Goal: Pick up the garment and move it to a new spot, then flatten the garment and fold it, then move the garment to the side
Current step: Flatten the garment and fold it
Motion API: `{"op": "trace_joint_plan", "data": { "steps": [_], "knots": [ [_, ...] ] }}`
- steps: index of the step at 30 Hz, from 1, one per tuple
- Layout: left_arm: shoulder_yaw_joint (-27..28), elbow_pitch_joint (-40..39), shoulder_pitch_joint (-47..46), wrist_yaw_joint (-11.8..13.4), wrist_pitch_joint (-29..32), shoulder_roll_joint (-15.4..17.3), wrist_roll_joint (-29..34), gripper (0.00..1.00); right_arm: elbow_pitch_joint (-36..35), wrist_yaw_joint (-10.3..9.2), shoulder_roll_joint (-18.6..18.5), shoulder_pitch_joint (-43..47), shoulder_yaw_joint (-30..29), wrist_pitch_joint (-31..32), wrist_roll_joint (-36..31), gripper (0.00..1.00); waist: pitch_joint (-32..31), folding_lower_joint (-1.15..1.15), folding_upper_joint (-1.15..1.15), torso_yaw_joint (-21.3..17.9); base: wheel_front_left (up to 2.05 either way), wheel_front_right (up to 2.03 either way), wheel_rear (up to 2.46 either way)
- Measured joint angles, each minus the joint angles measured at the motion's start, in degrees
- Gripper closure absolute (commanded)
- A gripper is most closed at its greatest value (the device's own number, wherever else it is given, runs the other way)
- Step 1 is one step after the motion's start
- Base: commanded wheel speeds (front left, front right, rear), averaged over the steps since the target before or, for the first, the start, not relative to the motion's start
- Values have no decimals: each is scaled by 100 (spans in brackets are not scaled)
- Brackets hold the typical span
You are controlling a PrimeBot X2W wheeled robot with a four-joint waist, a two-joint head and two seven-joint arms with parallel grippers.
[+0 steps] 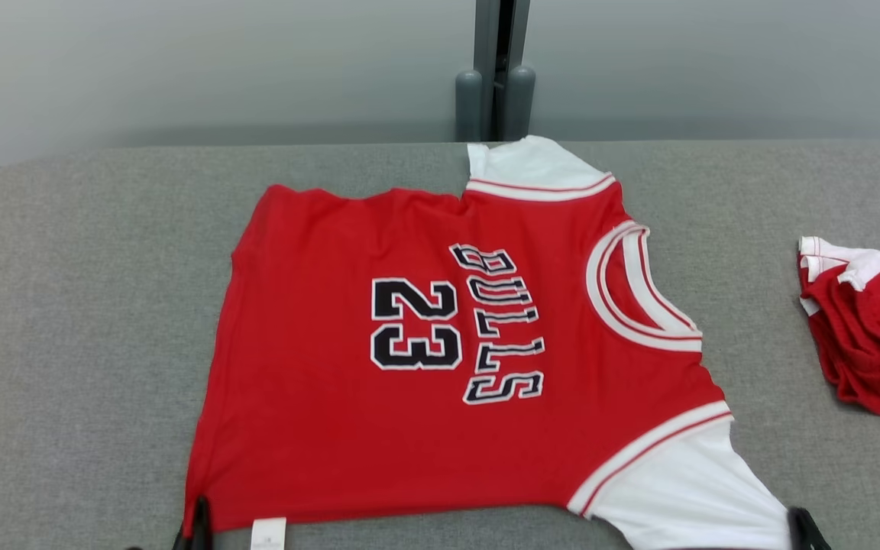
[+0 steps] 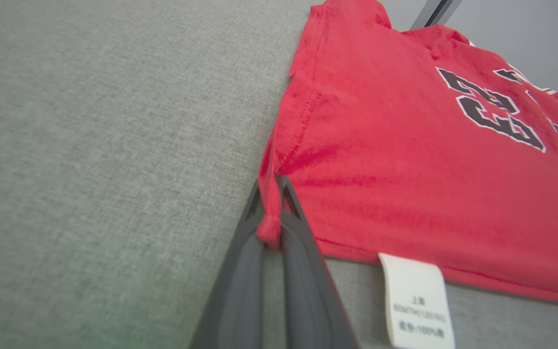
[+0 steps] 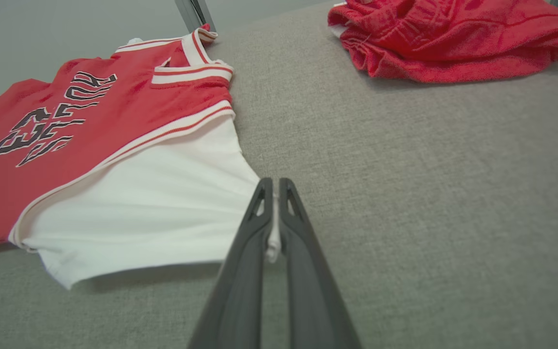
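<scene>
The garment (image 1: 379, 428) is a red jersey with white sleeves, "BULLS" and "23" on it, spread flat on the grey table with its collar toward the right. My left gripper (image 1: 197, 519) is shut on the jersey's near hem corner (image 2: 269, 228), red cloth pinched between its fingers. My right gripper (image 1: 803, 527) is shut on the tip of the near white sleeve (image 3: 162, 208), with a strip of white cloth between the fingers. A white care label (image 2: 417, 300) sticks out from the near hem.
A crumpled pile of red cloth with white trim (image 1: 871, 336) lies at the table's right edge, also seen in the right wrist view (image 3: 453, 39). The grey fabric table (image 1: 73, 305) ends at a pale wall with a dark vertical post (image 1: 495, 69).
</scene>
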Motion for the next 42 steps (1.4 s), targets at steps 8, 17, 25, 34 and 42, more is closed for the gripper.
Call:
{"op": "trace_joint_plan", "data": {
  "steps": [8, 17, 25, 34, 42],
  "knots": [
    [-140, -506, 283, 0, 0, 12, 246, 100, -348, 0, -27, 153, -215, -1, -67, 100, -104, 1, 0, 39, 0, 0, 0],
    [-479, -726, -444, 1, 0, 59, 74, 100, -576, -4, -3, -849, 35, -1, -75, 100, 65, 2, 0, 108, 0, 0, 0],
    [-600, -292, -1382, 1, 0, 83, -20, 100, -59, -4, -49, -2101, 137, -2, -293, 100, 443, 2, 0, 142, 0, 0, 0],
    [-446, 425, -2189, 2, -1, 167, 25, 100, 650, -4, 5, -3296, 87, -2, -694, 100, 871, 3, 0, 171, 0, 0, 0],
    [-381, 556, -2485, 1, -1, 182, 119, 100, 973, -4, 3, -3771, 78, -2, -1017, 100, 1017, 3, 0, 190, 0, 0, 0]
  ]
}}
